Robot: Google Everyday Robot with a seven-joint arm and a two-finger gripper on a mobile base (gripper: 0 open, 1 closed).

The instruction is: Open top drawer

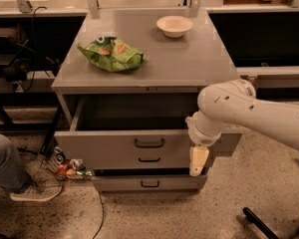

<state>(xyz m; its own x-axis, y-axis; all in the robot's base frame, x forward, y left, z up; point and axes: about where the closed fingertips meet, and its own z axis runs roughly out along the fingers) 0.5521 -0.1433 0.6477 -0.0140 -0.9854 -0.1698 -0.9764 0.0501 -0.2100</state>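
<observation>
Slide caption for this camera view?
Top drawer stands pulled out of the grey cabinet, gripper hanging by its front's right end; green bag and bowl on top.
</observation>
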